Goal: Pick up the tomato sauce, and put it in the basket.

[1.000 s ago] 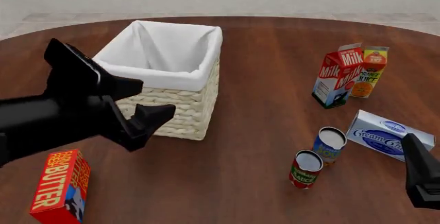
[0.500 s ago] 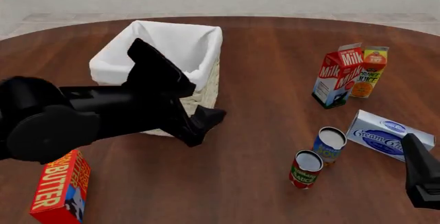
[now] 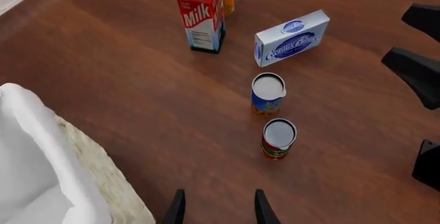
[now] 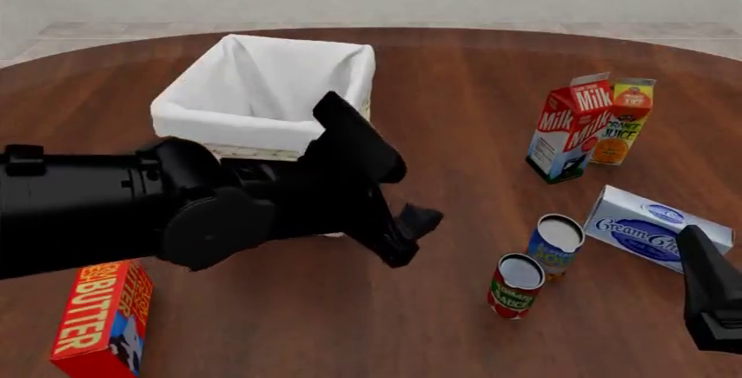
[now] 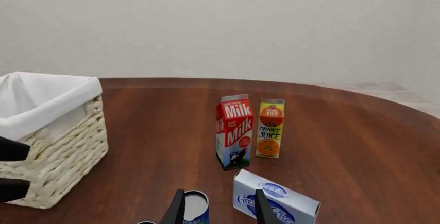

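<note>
The tomato sauce [image 4: 515,285] is a small red can with a green band and silver top, standing upright on the table at the front right; the left wrist view shows the tomato sauce [image 3: 277,138] from above. My left gripper [image 4: 411,236] hovers open to its left, about a can's width away, with nothing between its fingers [image 3: 262,209]. The basket [image 4: 240,125], cream wicker with white lining, stands behind the left arm. At the front right edge my right gripper [image 5: 218,212] is open and holds nothing, and only its black body [image 4: 710,301] shows in the front view.
A blue-and-yellow can [image 4: 554,243] stands just behind the tomato sauce, with a cream cheese box [image 4: 652,226] to its right. A milk carton [image 4: 569,127] and an orange juice carton [image 4: 623,122] stand further back. A red butter box [image 4: 102,315] sits at the front left.
My left arm has swung right, from in front of the basket's left side across its front towards the cans. The right arm and every object have stayed put.
</note>
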